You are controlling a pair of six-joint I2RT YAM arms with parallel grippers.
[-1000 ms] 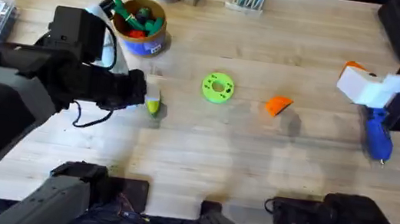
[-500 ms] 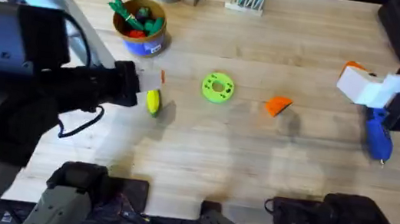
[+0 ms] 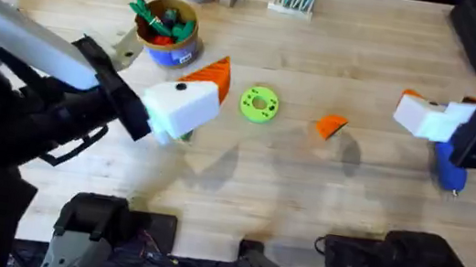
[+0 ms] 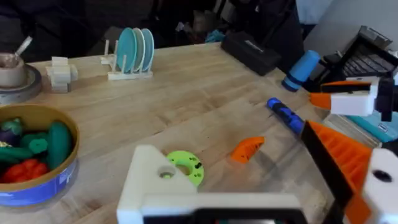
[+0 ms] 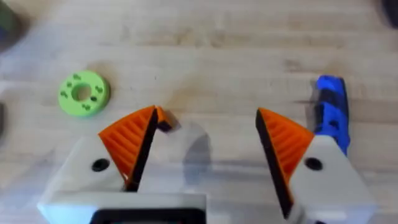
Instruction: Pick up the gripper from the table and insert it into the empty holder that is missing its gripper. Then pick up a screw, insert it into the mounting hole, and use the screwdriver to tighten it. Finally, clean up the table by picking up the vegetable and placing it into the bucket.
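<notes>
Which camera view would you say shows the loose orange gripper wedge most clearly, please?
The left wrist view: the gripper lies unobstructed on bare wood near the green disc, its ribbed wedge shape readable. The overhead view shows it smaller, from above. In the right wrist view it is mostly hidden behind a finger.

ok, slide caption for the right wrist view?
Open right gripper above the table, green disc and screwdriver beyond.

One bucket (image 3: 169, 34), one green disc (image 3: 259, 104), one loose orange gripper (image 3: 332, 126), one screwdriver (image 3: 448, 168).
</notes>
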